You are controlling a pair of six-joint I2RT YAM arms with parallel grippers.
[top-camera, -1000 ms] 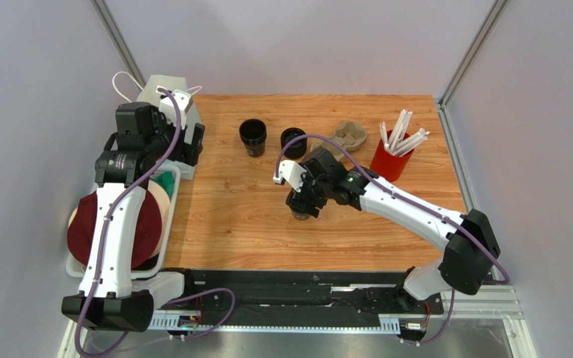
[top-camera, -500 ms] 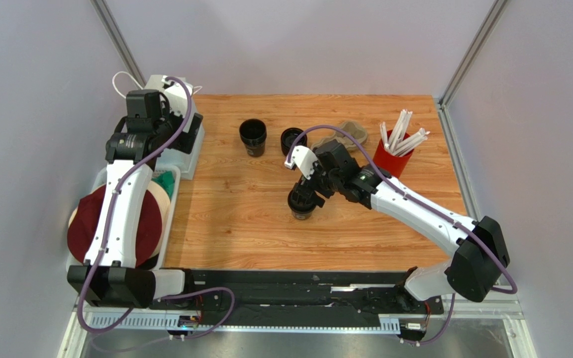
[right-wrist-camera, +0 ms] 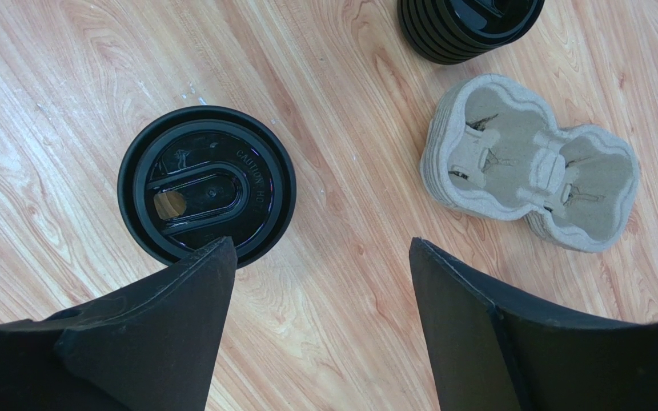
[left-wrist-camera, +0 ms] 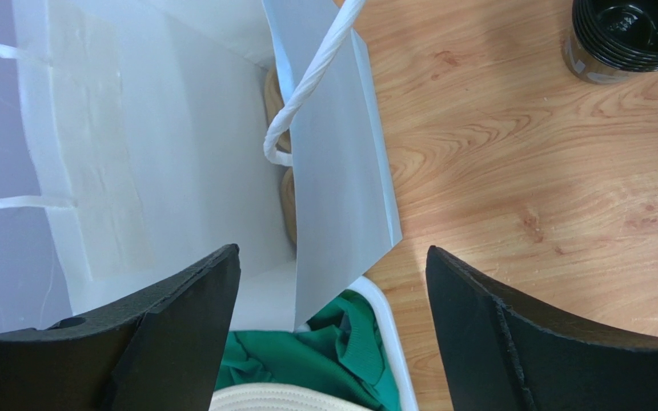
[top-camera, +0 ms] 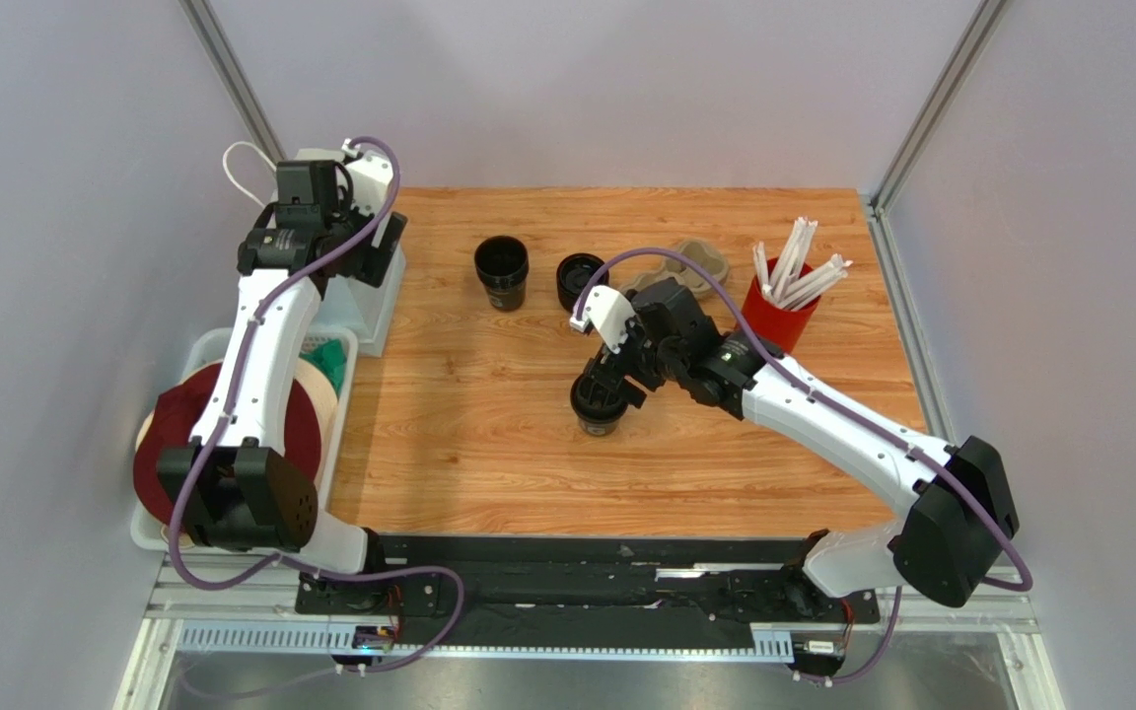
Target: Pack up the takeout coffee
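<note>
The left fingers (left-wrist-camera: 161,342) stand wide apart with nothing between them, pointing down over the open mouth and near edge of the one white paper bag (left-wrist-camera: 135,154). The bag has two rope handles. The right fingers (right-wrist-camera: 144,342) are also spread and hold nothing. They hang over the surface (right-wrist-camera: 350,282), and the takeout coffee (right-wrist-camera: 206,184) stands upright just beside one of them.

The coffee is a single lidded black cup near the middle of the surface, well apart from the bag. Raised letters on its lid read "CAUTION HOT".

Farther back are one stack of open black cups (top-camera: 502,272), one stack of black lids (right-wrist-camera: 468,26), a small stack of pulp cup carriers (right-wrist-camera: 530,163) and one red cup of white straws (top-camera: 774,318).

The left arm stretches to the far left corner. The right arm reaches diagonally inward, with its wrist bent downward.
</note>
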